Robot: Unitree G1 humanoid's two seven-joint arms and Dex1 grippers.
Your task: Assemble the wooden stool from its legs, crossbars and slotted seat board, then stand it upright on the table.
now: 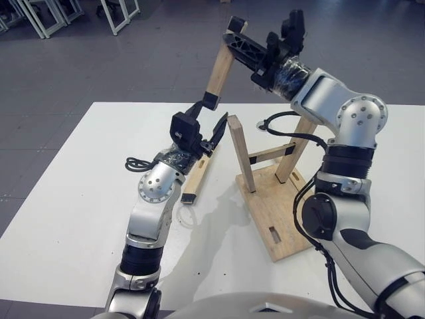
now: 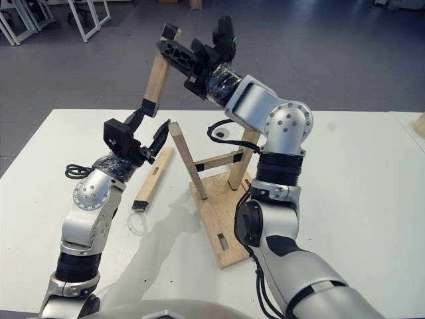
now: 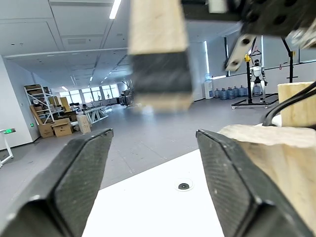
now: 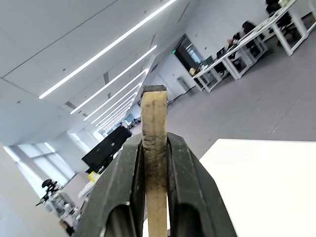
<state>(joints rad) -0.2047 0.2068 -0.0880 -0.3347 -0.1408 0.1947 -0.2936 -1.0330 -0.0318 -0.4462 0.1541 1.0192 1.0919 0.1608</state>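
A wooden crossbar [image 1: 219, 66] is held raised in the air above the white surface [image 1: 80, 173] by the right gripper [image 1: 234, 36]. Its fingers [image 4: 190, 177] are clamped on either side of the crossbar's upper end. The crossbar is tilted, and its lower end, fitted with a black cap [image 1: 211, 101], points down toward the left gripper [image 1: 207, 119].

The left gripper is held just under that capped end with its fingers [image 3: 84, 168] spread apart and nothing between them. In the left wrist view the cap is seen above the gap, apart from both fingers. One finger lies just beside the top of the near upright leg [image 1: 242, 156]; whether it touches the wood cannot be told.

The slotted seat board [image 1: 279, 219] lies flat on the surface, in front of the right arm. Two legs are already stood in it: the near upright leg and a far upright leg [image 1: 297, 149], both leaning slightly and joined by a crossbar [image 1: 271, 154]. An open slot [image 1: 274, 232] is seen in the board's nearer end.

A further leg [image 1: 196, 179] lies flat on the surface just beside the board, under the left forearm, its black-capped end nearest the robot. A small white ring [image 1: 186, 218] lies on the surface near that end.
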